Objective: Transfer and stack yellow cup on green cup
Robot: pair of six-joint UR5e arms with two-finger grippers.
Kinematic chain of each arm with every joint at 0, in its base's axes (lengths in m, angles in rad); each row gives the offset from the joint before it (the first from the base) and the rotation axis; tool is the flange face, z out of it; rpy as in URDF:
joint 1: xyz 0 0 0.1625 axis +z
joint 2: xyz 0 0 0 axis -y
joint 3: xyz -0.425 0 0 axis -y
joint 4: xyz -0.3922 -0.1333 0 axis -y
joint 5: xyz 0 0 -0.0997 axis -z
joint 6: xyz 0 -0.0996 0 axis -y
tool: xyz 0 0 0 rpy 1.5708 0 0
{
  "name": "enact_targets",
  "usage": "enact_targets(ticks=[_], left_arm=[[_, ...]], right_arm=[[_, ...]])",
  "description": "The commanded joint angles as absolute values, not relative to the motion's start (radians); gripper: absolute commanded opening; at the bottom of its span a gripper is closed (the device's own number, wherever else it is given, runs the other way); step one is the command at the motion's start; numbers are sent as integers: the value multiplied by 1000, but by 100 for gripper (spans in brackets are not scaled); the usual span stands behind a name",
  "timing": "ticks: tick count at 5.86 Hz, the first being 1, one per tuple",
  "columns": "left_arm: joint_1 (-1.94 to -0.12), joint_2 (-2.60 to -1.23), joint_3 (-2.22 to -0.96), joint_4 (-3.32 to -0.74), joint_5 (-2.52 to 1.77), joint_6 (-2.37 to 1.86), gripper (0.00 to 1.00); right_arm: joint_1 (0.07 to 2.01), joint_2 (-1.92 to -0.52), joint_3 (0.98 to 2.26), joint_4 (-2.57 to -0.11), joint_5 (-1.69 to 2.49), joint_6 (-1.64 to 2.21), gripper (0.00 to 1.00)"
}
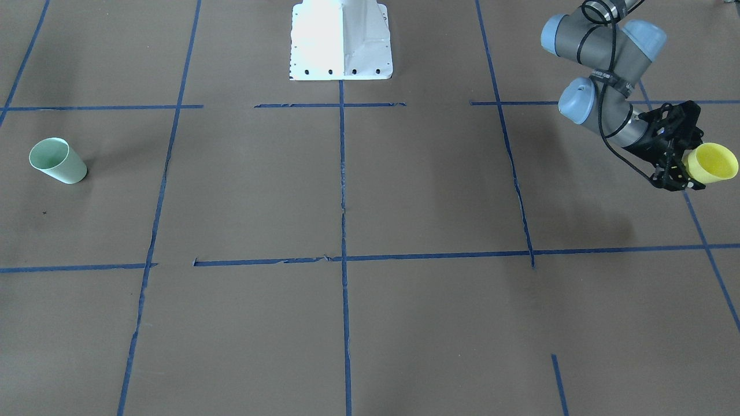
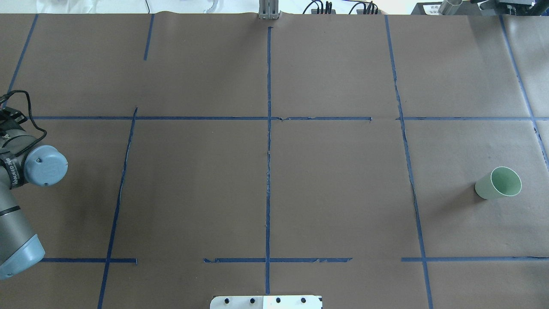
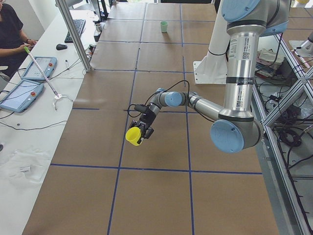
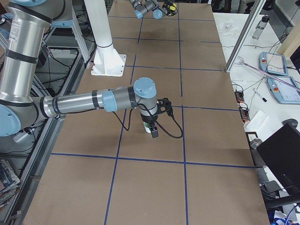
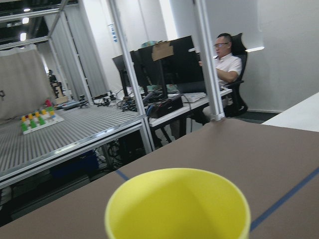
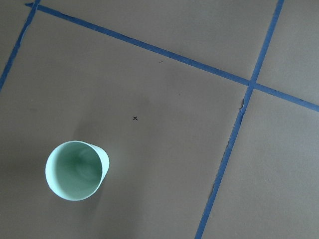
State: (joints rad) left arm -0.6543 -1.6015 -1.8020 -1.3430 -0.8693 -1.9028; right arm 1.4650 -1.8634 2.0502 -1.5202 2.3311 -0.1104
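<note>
I work in a robotics lab: my table is a wide brown paper-covered bench (image 2: 193, 193) marked into squares with blue tape strips (image 2: 268, 171) and framed by silver aluminium posts (image 3: 73, 34). Beside it lie grey tablet-like teach pendants with red buttons (image 3: 39, 67). Beyond are black computer monitors (image 5: 169, 64) and a seated man in a white shirt (image 5: 227, 63).

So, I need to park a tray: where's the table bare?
Bare: the middle squares in front of the white base. Only the ends are taken: the green cup at one, the left gripper holding the yellow cup over the other.
</note>
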Motion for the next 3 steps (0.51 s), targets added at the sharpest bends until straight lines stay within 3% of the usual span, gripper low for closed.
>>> enact_targets(ticks=[1, 3], left_arm=[[-672, -1605, -1758, -1699, -845, -1567, 8], [-737, -1624, -1729, -2163, -891, -1005, 8]], right_arm=[[1466, -1865, 2054, -1520, 2355, -113, 100], [1465, -1870, 2056, -1453, 2385, -110, 100]])
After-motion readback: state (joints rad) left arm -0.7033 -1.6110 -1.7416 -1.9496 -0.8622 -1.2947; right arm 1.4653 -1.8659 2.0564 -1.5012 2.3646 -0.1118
